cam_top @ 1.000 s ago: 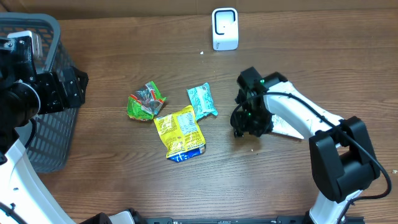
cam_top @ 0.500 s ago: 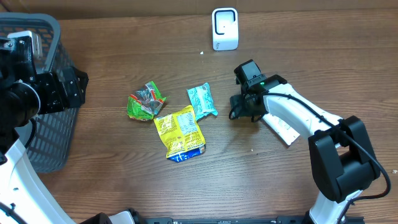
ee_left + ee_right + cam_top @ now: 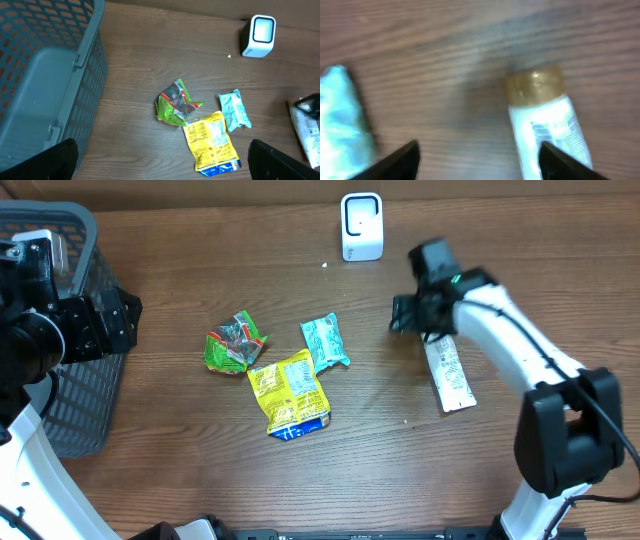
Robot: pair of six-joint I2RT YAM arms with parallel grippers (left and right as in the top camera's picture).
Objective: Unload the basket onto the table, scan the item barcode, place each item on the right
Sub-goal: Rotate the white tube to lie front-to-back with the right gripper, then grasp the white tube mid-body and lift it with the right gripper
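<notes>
A white tube with a gold cap (image 3: 449,376) lies flat on the table at the right, free of any grip. My right gripper (image 3: 414,318) hovers open just beyond its capped end. In the right wrist view the tube (image 3: 546,121) lies under the right fingertip, and the gripper (image 3: 480,162) has nothing between its fingers. The white scanner (image 3: 361,226) stands at the table's far edge. My left gripper (image 3: 122,320) stays wide open beside the basket, high above the table (image 3: 162,165).
A green crumpled packet (image 3: 234,343), a yellow packet (image 3: 288,391) and a teal packet (image 3: 324,342) lie mid-table. The teal packet (image 3: 342,127) shows at the left of the right wrist view. A grey mesh basket (image 3: 85,225) stands at the left edge.
My right gripper rose and moved toward the table's far edge and opened wider. The tube that was under it now lies uncovered on the table. The left arm has not moved.
</notes>
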